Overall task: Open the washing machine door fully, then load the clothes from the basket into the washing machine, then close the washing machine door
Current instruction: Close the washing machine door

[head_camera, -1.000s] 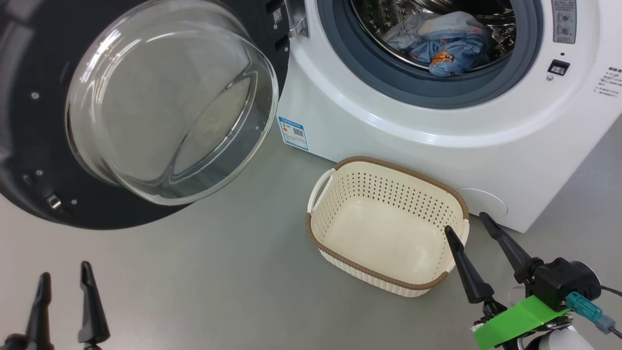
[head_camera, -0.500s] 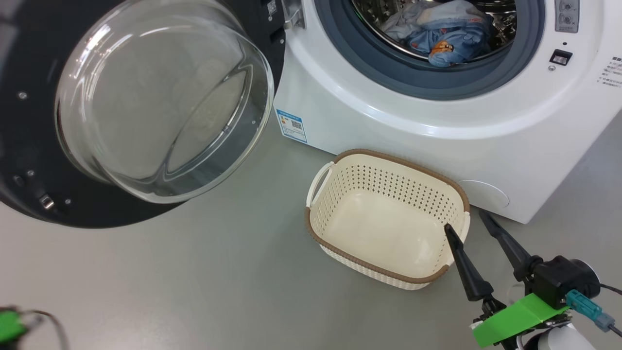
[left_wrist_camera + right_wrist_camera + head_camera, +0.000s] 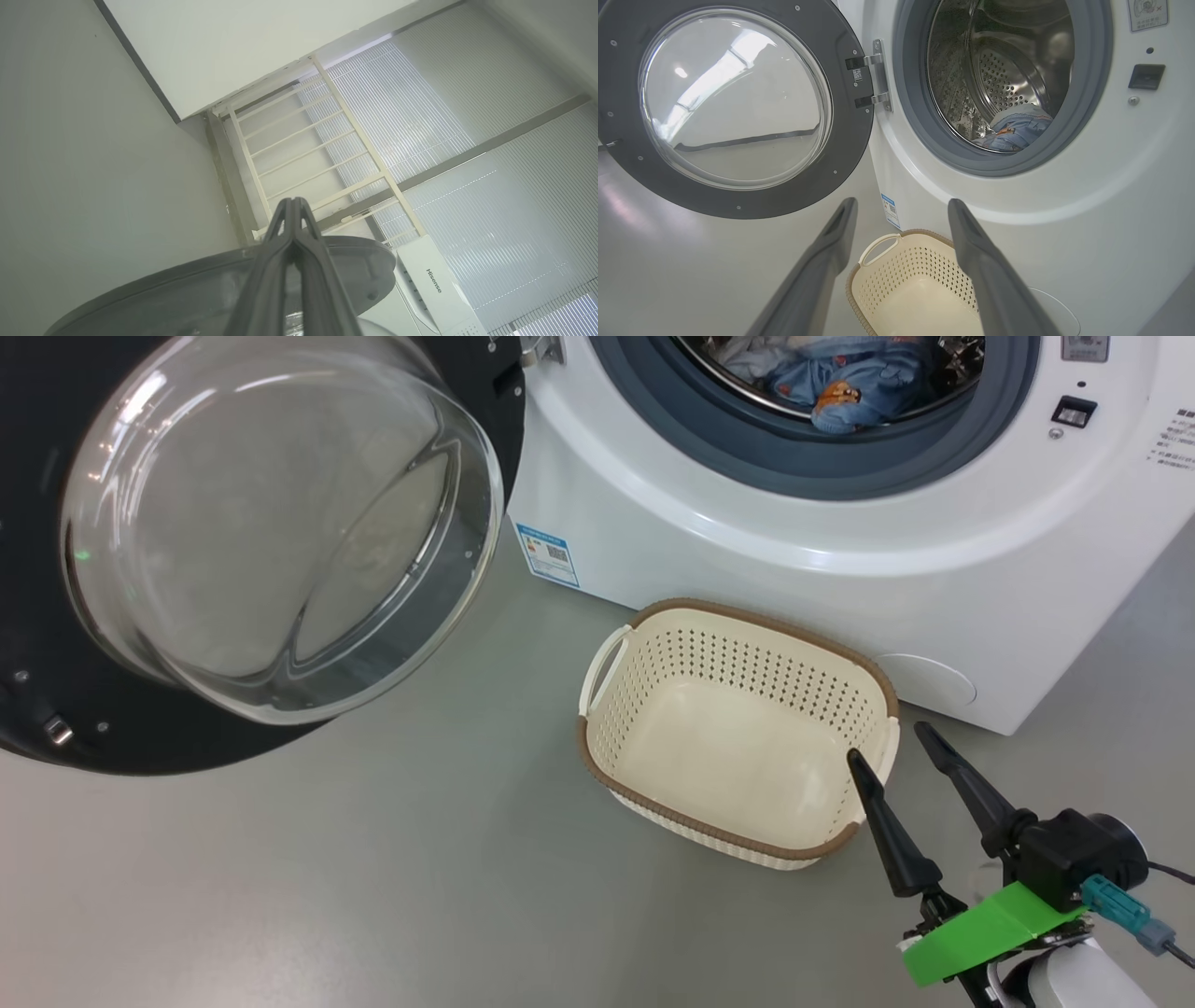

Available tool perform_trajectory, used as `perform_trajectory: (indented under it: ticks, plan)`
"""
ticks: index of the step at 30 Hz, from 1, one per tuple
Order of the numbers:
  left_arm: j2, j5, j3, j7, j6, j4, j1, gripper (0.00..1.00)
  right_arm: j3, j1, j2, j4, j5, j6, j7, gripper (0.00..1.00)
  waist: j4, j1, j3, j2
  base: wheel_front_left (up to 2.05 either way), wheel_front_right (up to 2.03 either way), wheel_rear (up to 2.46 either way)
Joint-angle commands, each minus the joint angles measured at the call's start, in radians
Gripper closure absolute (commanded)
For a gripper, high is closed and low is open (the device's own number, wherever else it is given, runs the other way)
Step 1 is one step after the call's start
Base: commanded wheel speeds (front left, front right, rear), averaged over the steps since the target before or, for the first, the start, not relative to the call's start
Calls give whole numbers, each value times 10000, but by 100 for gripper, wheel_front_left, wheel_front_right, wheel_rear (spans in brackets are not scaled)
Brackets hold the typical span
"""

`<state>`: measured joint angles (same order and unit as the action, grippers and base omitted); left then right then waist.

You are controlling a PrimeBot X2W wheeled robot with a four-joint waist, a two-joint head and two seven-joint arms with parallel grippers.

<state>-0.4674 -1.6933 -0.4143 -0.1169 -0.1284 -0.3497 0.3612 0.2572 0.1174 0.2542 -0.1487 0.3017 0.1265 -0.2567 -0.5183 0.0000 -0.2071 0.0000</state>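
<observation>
Clothes (image 3: 840,387) lie bunched inside the washing machine (image 3: 747,569), low in its steel drum (image 3: 1004,70): blue fabric with an orange print, and a paler piece behind it. The basket (image 3: 766,627) stands bare on the floor (image 3: 373,877) just in front of the machine, below the opening. The washing machine door (image 3: 271,532) hangs swung wide from the hinge on the machine's left side.

Over the last second the head camera has tipped, so the whole scene has slid in the head view; the machine, door and basket have not themselves shifted. The real change is in the left arm. A second ago the left gripper (image 3: 292,205) stood low in front of the machine's open door with its fingers apart. Now its fingers are pressed together and point across a dark curved rim that looks like the door's edge, with the machine's white body beyond. The right gripper (image 3: 885,742) keeps its place in front of the machine's lower right, fingers apart and holding nothing, one tip over the basket's near corner.

Loading looks finished, so the door is what remains, and the left arm seems to be setting up to push it shut.
</observation>
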Motion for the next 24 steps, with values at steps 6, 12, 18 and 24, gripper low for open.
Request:
perform_trajectory:
  ticks: [6, 12, 18, 24]
  plan:
    - [-1592, -524, -139, -2112, -22, -2180, 1299, 100, 424, 568, 279, 180, 32, 42, -51, 0, 136, 0, -412, 0, 0, 0, 0]
    - [-1923, -654, 58, -3420, -22, -3540, 1991, 100, 632, 792, 556, 171, 21, 42, -51, 0, 251, 0, -750, 0, 0, 0, 0]
    - [-2237, -650, -92, -4047, -22, -4389, 2564, 100, 840, 973, 754, 202, 13, 42, -51, 0, 392, 0, -1017, 0, 0, 0, 0]
    - [-2378, -438, -93, -4414, -23, -4869, 2961, 100, 945, 1091, 878, 255, 1, 42, -51, 0, 488, 0, -1222, 0, 0, 0, 0]
